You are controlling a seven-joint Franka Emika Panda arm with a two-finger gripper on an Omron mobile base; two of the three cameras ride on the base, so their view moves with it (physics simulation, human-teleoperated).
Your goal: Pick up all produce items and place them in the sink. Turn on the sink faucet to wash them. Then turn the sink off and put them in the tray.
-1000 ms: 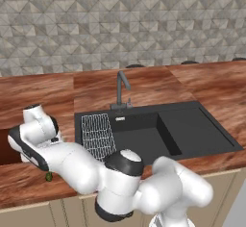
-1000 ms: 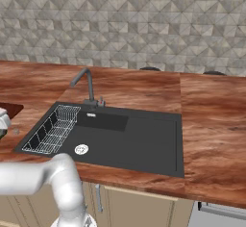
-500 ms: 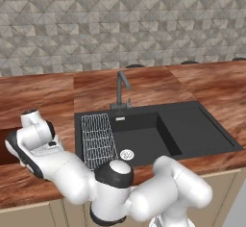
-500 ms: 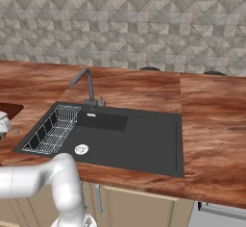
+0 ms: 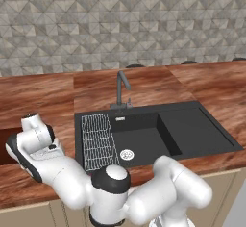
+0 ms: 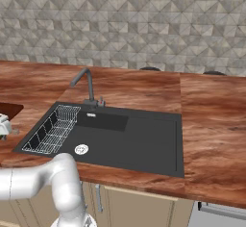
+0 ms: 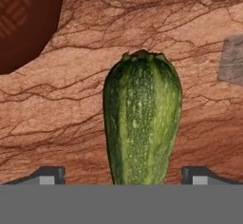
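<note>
In the hand view, a dark-green produce item lies on the wood counter, running lengthwise between my two fingertips. My gripper is open, with a gap between each finger and the vegetable. A corner of the reddish-brown tray shows at the upper left. In the left base view my arm bends down over the counter left of the black sink, beside the tray. The sink faucet stands behind the basin, with no water showing. The right base view holds the sink, faucet and tray.
A white wire rack sits in the sink's left part, near a round silver drain. A small grey patch lies on the counter to the right of the vegetable. Tiled wall runs behind the counter.
My arm has sunk lower over the counter left of the sink, and the hand now hides the vegetable in the left base view. The jaws stay apart.
</note>
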